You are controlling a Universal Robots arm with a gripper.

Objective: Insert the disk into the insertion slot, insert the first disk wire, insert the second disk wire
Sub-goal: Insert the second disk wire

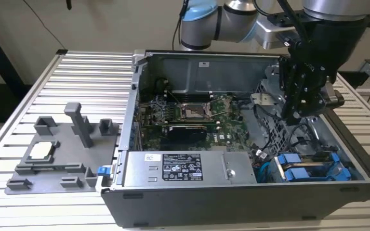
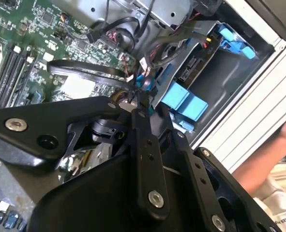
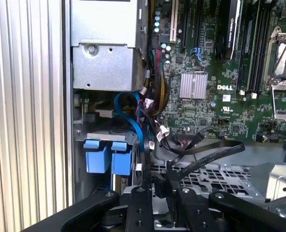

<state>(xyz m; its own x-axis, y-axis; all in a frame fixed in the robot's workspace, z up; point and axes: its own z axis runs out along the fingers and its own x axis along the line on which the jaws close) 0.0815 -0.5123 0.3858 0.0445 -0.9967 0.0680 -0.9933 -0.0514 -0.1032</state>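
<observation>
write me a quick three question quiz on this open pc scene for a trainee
1. True or false: the end effector hangs over the open computer case, at the exterior view's right.
2. The drive frames in the case corner are: A red, B blue, C yellow.
3. Fill in: the motherboard is ____ in colour.
Key: 1 true; 2 B; 3 green.

A grey plastic fixture tray (image 1: 44, 177) lies at the exterior view's left of a grey metal computer case (image 1: 236, 202), inside which the fingers (image 3: 142, 200) of the gripper (image 1: 298, 117) flank a black wire plug (image 3: 160, 187).
</observation>
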